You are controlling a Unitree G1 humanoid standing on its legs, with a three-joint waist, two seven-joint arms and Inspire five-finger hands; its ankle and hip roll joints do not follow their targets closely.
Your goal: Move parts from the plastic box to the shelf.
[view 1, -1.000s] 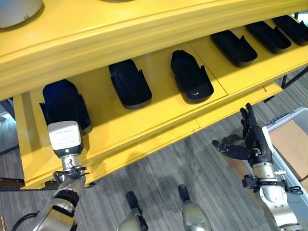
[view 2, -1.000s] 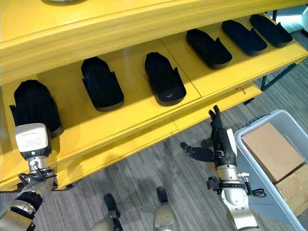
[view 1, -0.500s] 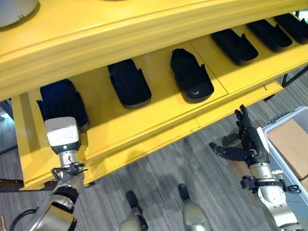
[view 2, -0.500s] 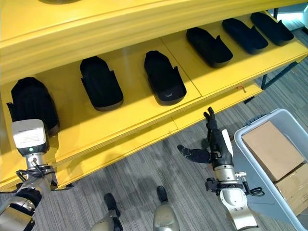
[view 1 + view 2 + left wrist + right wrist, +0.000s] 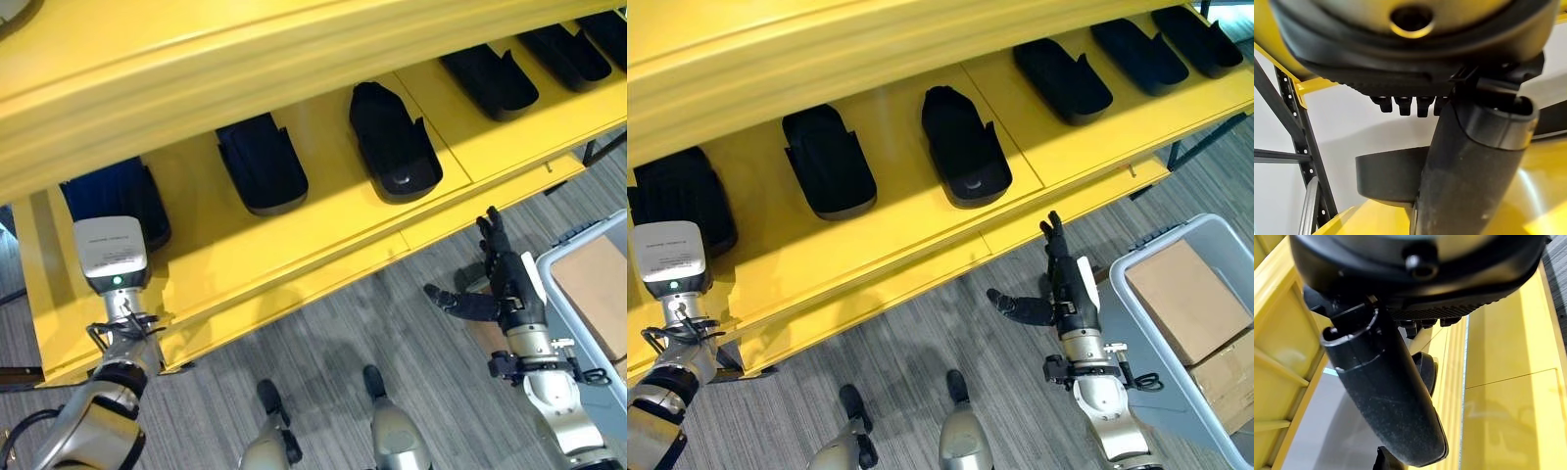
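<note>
- Shelf [image 5: 921,250], yellow, carries a row of black parts [image 5: 965,147] with bare gaps between, set back from its front lip.
- Plastic box [image 5: 1136,323] sits low right, cartons inside.
- Right hand [image 5: 1066,289] hangs before the lip, fingers spread, empty.
- Left hand [image 5: 1449,161]: fingers straight beside a part.

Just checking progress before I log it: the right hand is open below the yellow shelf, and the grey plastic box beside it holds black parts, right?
Not quite. The right hand is open below the yellow shelf, but the grey plastic box holds brown cardboard boxes, as the right eye view shows.
</note>
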